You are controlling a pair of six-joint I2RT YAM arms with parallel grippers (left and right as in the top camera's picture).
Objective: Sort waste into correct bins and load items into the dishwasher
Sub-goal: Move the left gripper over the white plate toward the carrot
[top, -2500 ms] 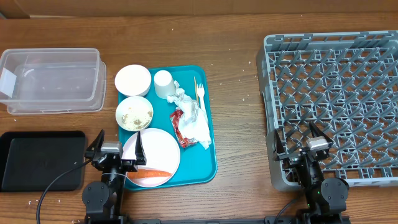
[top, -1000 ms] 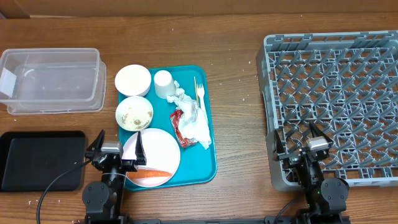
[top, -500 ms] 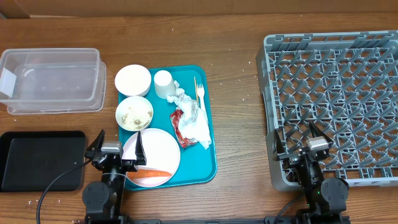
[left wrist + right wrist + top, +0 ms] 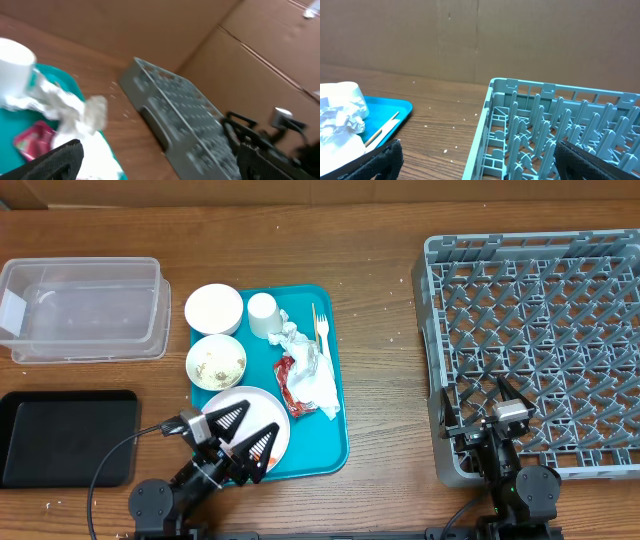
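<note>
Waste all on the teal tray point(image 4: 335, 442), nothing sorted yet: crumpled napkins point(image 4: 316, 385) piled mid-tray, red wrapper point(image 4: 285, 375) touching their left edge, rice-like scraps inside one small bowl point(image 4: 216, 362). Dishes on the same tray: an empty bowl point(image 4: 213, 309) and the cup point(image 4: 262, 315) at the far end, the fork point(image 4: 320, 330) along the right side against the napkins, and the round plate point(image 4: 270, 412) at the near end. Clear tub point(image 4: 90, 310) and black tray point(image 4: 65, 435) sit to the left of the tray with nothing in them that I can see; the grey dish rack point(image 4: 530, 320), well off to the right, holds no dishes. Left gripper point(image 4: 245, 435) hovers over the plate, angled toward the napkins, fingers spread wide and holding nothing; its wrist view is blurred but shows napkins and wrapper ahead. Right gripper point(image 4: 478, 402) sits above the rack's near-left corner, likewise spread and empty. Judgement: this is the opening step, the left arm lining up a first pick, most likely the waste nearest it. Next move calls for settling on one piece, lowering with a finger either side of it, pinching without catching the fork or plate rim, then carrying it left. Which bin takes paper and which takes food, I cannot tell.
</note>
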